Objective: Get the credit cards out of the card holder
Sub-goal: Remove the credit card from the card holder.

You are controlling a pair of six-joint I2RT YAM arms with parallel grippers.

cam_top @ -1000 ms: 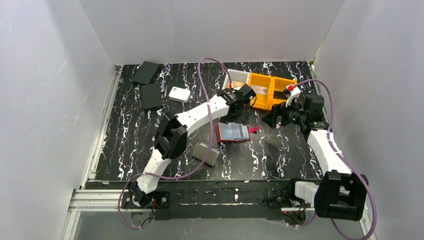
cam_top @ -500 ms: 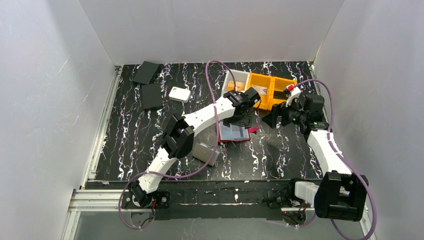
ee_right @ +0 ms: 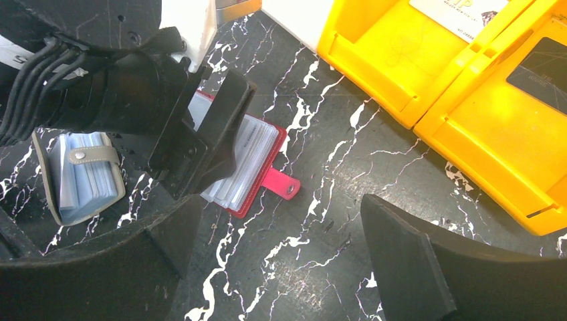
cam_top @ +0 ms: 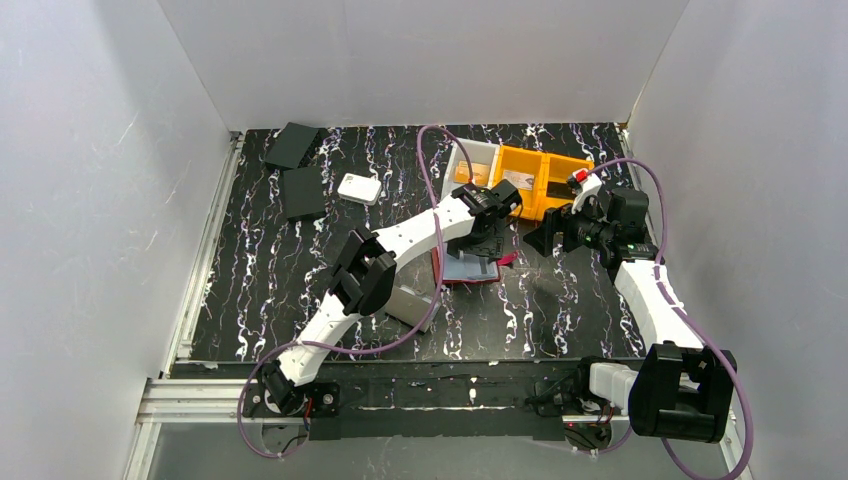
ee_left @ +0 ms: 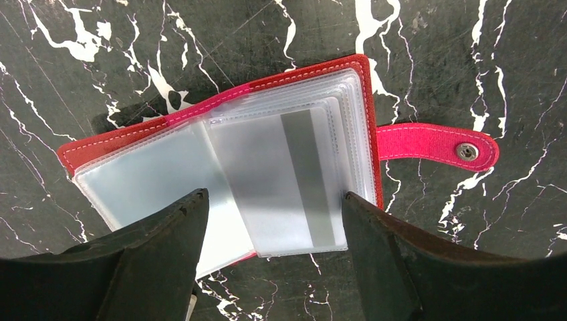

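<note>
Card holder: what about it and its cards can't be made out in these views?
- Top view: the left gripper covers the far part of the card holder; the rest is too small to read.
- Left wrist view: cloudy sleeves show one striped card; any cards in pages behind are hidden, and the gripper covers the near corners.
- Right wrist view: the left gripper hides all but the right page stack and tab.

The card holder (cam_top: 470,268) lies on the table (cam_top: 560,310) at mid-frame, bins (cam_top: 545,180) just to its upper right, a case (cam_top: 408,305) at its lower left, a box (cam_top: 358,188) farther upper left.
</note>
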